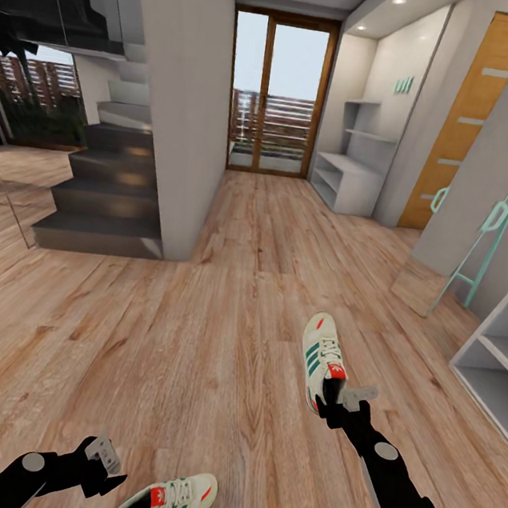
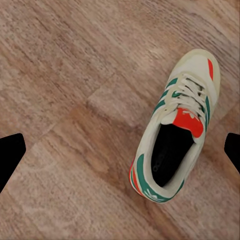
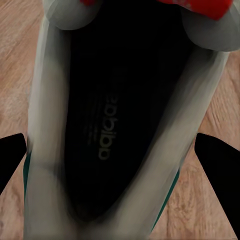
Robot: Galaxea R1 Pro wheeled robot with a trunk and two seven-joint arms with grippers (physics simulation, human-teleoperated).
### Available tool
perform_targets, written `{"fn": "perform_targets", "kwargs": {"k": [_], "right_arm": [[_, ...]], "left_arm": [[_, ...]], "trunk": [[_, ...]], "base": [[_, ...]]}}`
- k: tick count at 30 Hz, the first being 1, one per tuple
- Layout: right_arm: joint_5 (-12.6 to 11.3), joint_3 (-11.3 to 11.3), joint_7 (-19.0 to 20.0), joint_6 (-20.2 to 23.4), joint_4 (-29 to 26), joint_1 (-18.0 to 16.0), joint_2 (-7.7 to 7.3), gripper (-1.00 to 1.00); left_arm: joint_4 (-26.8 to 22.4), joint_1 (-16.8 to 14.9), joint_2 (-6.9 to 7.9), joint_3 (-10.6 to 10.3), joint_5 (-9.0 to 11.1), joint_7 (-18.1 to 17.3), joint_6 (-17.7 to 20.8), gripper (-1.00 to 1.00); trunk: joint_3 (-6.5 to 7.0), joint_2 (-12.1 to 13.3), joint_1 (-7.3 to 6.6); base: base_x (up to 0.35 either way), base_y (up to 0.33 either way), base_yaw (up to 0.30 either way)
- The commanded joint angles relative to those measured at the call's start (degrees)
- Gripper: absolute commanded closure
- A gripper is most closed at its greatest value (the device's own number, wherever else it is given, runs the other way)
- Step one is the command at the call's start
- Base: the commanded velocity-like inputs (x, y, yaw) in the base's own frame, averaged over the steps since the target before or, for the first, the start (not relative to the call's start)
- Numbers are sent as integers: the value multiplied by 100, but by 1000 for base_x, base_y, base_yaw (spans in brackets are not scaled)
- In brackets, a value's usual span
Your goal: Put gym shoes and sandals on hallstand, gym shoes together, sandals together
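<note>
My right end effector (image 1: 344,402) is at the heel of one gym shoe (image 1: 322,359) on the corridor floor (image 1: 194,334), fingers clamped on either side of its opening. My left end effector (image 1: 104,467) hangs open just beside the other gym shoe (image 1: 168,504). The shoe rack (image 1: 347,178) stands far down the corridor.

Two cream-white gym shoes with green stripes and red-orange tongues are lying upright on the wooden corridor floor (image 1: 223,298), well apart: one gym shoe (image 1: 323,361) ahead at right, the other gym shoe (image 1: 167,502) nearer
</note>
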Motion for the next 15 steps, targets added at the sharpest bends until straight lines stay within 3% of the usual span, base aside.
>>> {"fn": "perform_targets", "kwargs": {"k": [1,15], "right_arm": [[50,-20,40,27,-13,-2,3,100],[50,-22,39,48,-13,-2,4,100]], "left_arm": [[0,-5,-3,46,-58,-23,-33,-100],[-36,-27,-29,15,-60,-16,-4,-100]], "trunk": [[-29,-44,21],[-395,-605,329]], "base": [[0,0,22],[0,0,18]]}}
